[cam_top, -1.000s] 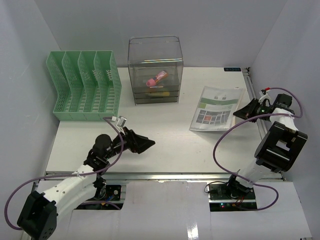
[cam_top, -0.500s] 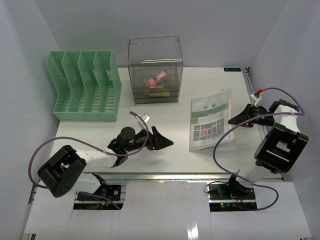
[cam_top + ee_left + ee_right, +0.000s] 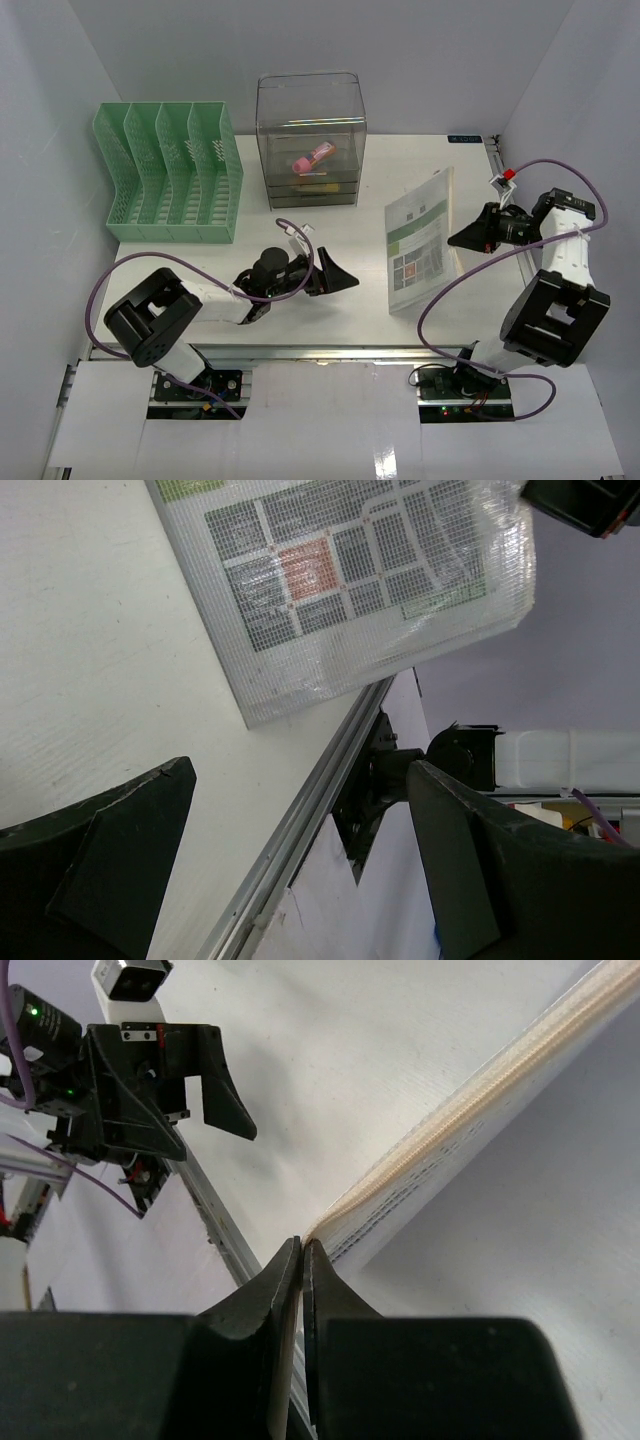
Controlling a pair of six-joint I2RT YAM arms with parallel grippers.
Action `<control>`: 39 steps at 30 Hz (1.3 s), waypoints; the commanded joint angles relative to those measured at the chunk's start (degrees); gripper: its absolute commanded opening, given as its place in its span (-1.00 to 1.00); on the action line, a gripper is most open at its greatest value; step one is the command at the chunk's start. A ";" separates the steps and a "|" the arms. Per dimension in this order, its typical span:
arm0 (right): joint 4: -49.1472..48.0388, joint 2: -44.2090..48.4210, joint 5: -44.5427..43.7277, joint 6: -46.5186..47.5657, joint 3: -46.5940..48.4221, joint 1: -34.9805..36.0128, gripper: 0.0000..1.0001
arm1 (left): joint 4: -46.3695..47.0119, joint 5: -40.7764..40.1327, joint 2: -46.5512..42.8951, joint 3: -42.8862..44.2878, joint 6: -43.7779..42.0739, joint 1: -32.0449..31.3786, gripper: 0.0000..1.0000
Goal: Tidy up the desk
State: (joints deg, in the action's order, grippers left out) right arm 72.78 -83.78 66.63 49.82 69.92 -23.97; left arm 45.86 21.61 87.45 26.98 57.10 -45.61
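The white desk (image 3: pixel 330 225) carries a clear mesh zip pouch (image 3: pixel 420 240) with a printed leaflet inside. The pouch is tipped up on its long edge at the right. My right gripper (image 3: pixel 453 239) is shut on that pouch's right edge. In the right wrist view the jaws (image 3: pixel 302 1248) are pinched partway along the cream edge (image 3: pixel 450 1110). My left gripper (image 3: pixel 342 271) stands open low over the desk front, pointing right at the pouch and apart from it. The left wrist view shows the pouch (image 3: pixel 350 580) ahead of its spread fingers (image 3: pixel 110 860), with nothing between them.
A green file rack (image 3: pixel 168 175) stands at the back left. Beside it is a clear drawer box (image 3: pixel 312 135) with a pink thing inside. The silver rail (image 3: pixel 300 351) runs along the desk's near edge. Grey walls close in on three sides.
My right gripper has swung left and tipped the pouch up from flat onto its edge. The left arm has swept right along the desk front toward the pouch, jaws still open.
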 commanded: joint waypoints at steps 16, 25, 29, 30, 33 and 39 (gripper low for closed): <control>-22.31 19.57 0.35 -19.43 2.86 3.69 -0.85 | 19.62 -0.18 0.25 -2.49 -0.04 -0.45 0.96; -21.89 23.00 -10.57 -14.11 0.23 8.01 -0.85 | -2.57 3.35 -1.57 12.78 -6.37 -0.45 0.96; -24.01 25.48 -15.08 -12.82 -3.52 10.42 -0.85 | -16.74 2.06 -2.67 21.52 -5.93 -0.36 0.96; -24.56 25.93 -15.62 -12.83 -4.15 11.24 -0.85 | -19.54 1.72 -2.69 23.72 -5.50 -0.36 0.96; -26.32 26.63 -16.70 -13.56 -7.29 14.02 -0.85 | -26.92 0.84 -1.75 30.08 -3.90 -0.36 0.96; -31.83 29.15 -20.00 -16.48 -13.69 19.75 -0.85 | -37.58 -0.26 4.05 38.93 2.85 -0.36 0.96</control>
State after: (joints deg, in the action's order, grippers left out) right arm 46.89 -56.76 49.41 34.90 58.92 -7.34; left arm 20.11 22.50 88.09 61.17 55.04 -45.89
